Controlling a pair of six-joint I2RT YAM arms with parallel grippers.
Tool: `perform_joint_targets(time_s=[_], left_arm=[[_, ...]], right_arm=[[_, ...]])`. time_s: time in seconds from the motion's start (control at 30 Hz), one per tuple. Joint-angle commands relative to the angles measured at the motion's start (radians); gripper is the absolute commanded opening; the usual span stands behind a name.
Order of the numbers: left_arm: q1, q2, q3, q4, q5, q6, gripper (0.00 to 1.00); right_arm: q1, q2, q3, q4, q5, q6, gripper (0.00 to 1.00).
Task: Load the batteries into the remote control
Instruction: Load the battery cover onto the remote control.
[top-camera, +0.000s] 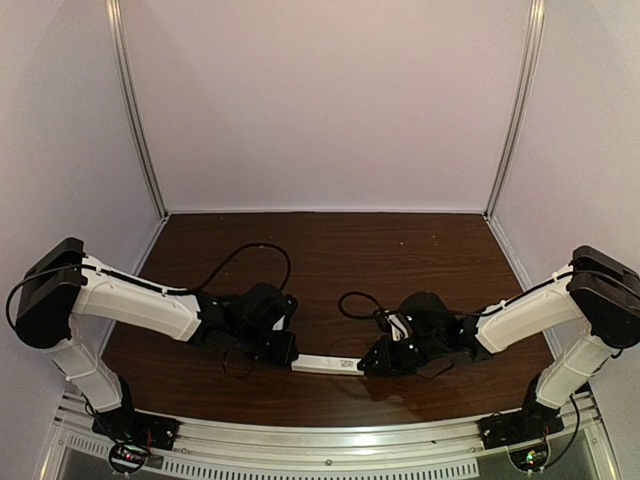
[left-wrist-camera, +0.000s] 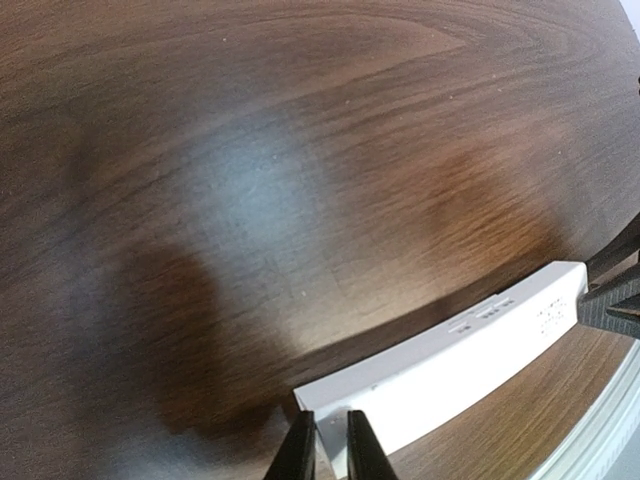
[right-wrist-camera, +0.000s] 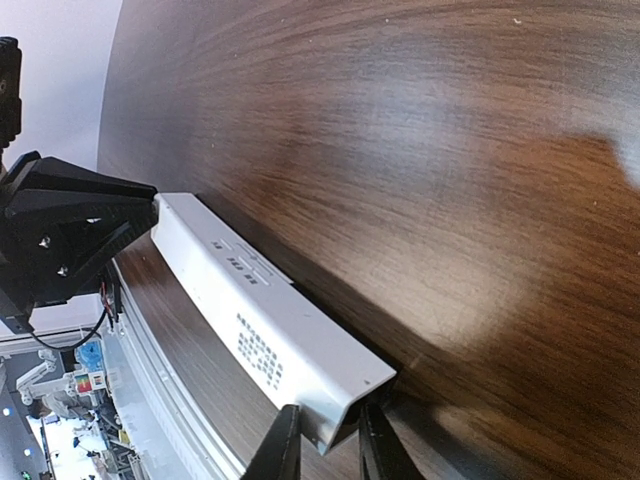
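The remote control (top-camera: 325, 364) is white, with small grey printed marks toward its 3 o'clock end. The table (top-camera: 400, 260) is dark reddish-brown with streaky wood grain, and the wall (top-camera: 320, 100) at 12 o'clock is pale lilac.

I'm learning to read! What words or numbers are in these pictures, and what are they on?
Remote control, block of tiny grey print near one end: too small to read.
Remote control, short dark marks nearer its middle: too blurred to read.
Nothing else readable.
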Motion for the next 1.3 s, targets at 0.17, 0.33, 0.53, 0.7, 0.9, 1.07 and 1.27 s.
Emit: perform_joint_targets(time_s=[0.17,0.33,0.53,0.7,0.9,1.07,1.27], left_arm=[[-0.037,0.048,0.018,0.098,0.137,0.050,0.19],[0.035,-0.053,0.005,0.045,0.105,0.101,0.34],[0.100,-0.164,0.028,-0.004,0.091,0.219,0.70],[0.112,-0.201,0.062,-0.020,0.123,0.439,0.87],[0.071,-0.104,0.166,-0.085,0.228,0.712,0.81],[0.014,0.029,0.308,-0.201,0.233,0.881,0.77],[-0.048,0.214,0.495,-0.342,0.204,1.013,0.68]], right_arm=[[0.013,0.041,0.001,-0.041,0.006,-0.026,0.27],[-0.015,-0.018,-0.024,-0.078,0.016,-0.037,0.38],[-0.043,-0.128,-0.014,-0.114,0.003,-0.065,0.60],[-0.059,-0.264,0.007,-0.168,0.043,-0.120,0.78],[-0.120,-0.466,-0.012,-0.258,0.102,-0.206,0.81],[-0.169,-0.621,-0.051,-0.340,0.132,-0.268,0.82],[-0.230,-0.734,-0.084,-0.415,0.141,-0.267,0.82]])
